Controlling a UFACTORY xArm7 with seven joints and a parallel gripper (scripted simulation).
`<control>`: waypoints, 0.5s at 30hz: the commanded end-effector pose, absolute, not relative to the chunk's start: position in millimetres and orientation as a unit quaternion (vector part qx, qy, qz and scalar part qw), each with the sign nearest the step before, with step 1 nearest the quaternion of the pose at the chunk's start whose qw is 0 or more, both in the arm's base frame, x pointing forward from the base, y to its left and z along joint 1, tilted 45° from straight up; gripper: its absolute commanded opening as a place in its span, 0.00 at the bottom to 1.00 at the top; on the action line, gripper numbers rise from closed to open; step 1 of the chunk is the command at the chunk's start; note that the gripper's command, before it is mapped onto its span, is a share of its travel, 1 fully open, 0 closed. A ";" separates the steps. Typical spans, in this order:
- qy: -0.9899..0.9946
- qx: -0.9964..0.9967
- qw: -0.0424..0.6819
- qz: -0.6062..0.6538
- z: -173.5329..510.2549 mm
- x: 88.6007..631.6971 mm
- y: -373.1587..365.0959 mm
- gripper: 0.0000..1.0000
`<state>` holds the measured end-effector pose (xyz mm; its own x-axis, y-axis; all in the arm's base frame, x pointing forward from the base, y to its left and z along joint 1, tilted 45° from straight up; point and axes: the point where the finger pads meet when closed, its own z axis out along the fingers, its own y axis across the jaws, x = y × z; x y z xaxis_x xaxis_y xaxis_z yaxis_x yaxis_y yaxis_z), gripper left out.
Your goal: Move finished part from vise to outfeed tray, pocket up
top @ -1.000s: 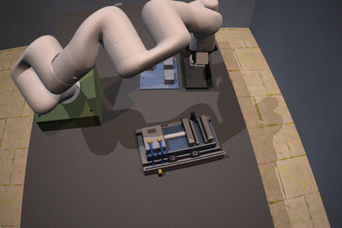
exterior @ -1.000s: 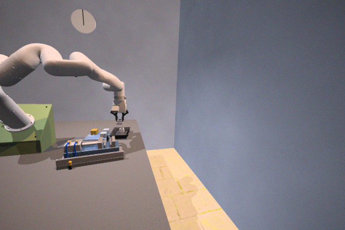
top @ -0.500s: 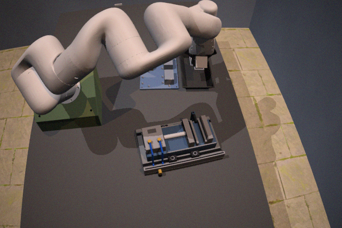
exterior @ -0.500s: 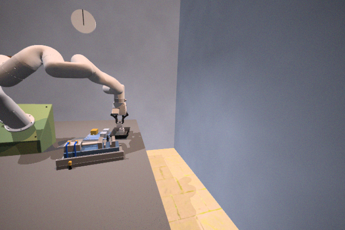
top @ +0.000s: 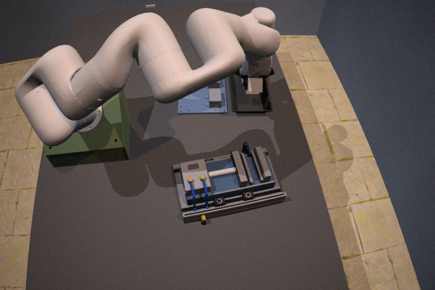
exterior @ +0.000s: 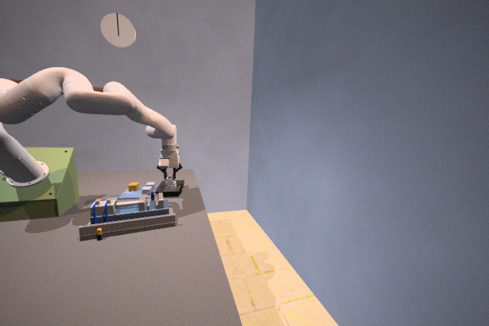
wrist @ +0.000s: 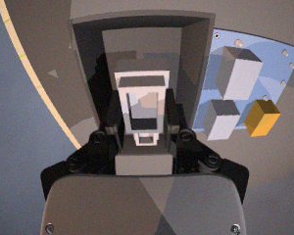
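Grey part: the finished part (wrist: pixel 142 106) sits clamped between the two black fingers, one on each side of it, with its light rim and recessed pocket facing the wrist camera.
Jaws: closed on the part and bearing on its flanks; the gripper (wrist: pixel 142 132) points straight down.
Part's place: inside the walls of the outfeed tray (top: pixel 267 99), near the tray's far end as the top view shows it; the exterior view puts the gripper (exterior: pixel 170 179) low over the tray (exterior: pixel 178 190). Whether the part's underside touches the floor I cannot tell.
Vise: the vise (top: pixel 229 181) stands well apart from the tray, nearer the table's middle, and nothing shows between its jaw plates.
Neighbours: a blue fixture plate (top: pixel 187 104) with grey blocks (wrist: pixel 237 72) and an orange block (wrist: pixel 261 117) lies just beside the tray, on the arm's base side.
Step in hand: lowering and seating the part in the tray, by my judgement; extraction looks finished.
Next move: likely a short, level descent until the part rests flat, then opening the fingers and lifting straight up clear of the tray walls.
Risk: releasing too high could tip the part off its flat face.
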<state>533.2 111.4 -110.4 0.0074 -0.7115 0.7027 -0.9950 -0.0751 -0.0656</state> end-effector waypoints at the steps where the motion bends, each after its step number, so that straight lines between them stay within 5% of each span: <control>1: -0.637 0.670 0.234 0.300 -116.6 535.5 107.5 0.00; 15: -0.637 0.670 0.234 0.300 -130.8 537.5 94.0 0.00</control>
<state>535.8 95.2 -127.6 0.0074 -0.7117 0.7024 -0.9950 -0.0754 -0.0659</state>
